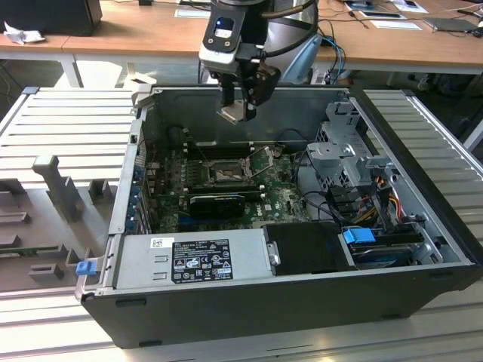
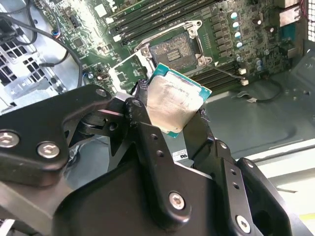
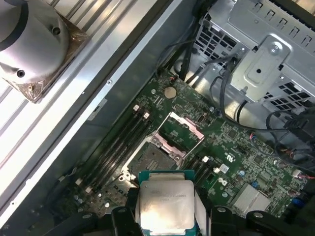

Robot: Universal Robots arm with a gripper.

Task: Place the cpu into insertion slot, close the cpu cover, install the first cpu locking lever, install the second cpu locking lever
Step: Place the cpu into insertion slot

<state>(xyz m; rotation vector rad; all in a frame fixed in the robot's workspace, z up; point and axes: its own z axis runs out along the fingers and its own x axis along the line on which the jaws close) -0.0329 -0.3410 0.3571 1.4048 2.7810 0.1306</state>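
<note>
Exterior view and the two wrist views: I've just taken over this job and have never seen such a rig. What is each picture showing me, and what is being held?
The exterior view comes from a camera off the arm. It shows a robot arm hanging over an open computer case that lies on a grey slatted table. The two wrist views come from cameras riding on the arm, looking past its pincer into the case. The pincer is shut on the cpu, a flat square chip, held in the air above the motherboard. Below it lies the insertion slot, empty, with the cpu cover tilted open beside it. So the chip is not yet placed.
</note>
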